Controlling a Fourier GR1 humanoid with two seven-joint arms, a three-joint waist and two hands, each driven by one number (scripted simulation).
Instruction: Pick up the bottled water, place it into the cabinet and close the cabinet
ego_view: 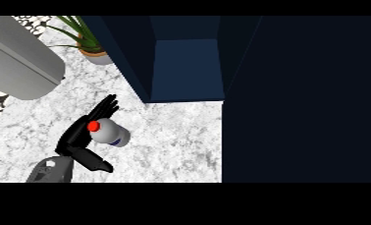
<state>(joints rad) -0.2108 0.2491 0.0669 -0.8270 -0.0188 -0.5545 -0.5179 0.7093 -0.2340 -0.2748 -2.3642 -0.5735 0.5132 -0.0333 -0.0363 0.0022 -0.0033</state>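
The bottled water (114, 134) is a white bottle with a red cap (93, 126) and stands on the marble counter (170, 143) at the lower left. My left hand (77, 136) is right beside it on its left, palm against it. The fingers are stretched up and to the right, and the thumb is spread out below, so the hand is open. The dark blue cabinet (187, 67) stands open behind and to the right of the bottle. Its door (297, 101) is swung out and fills the right side of the view. My right hand does not show.
A potted plant (88, 40) stands at the back, left of the cabinet. A large grey rounded appliance (25, 62) takes up the far left. Bare marble lies between the bottle and the cabinet's opening.
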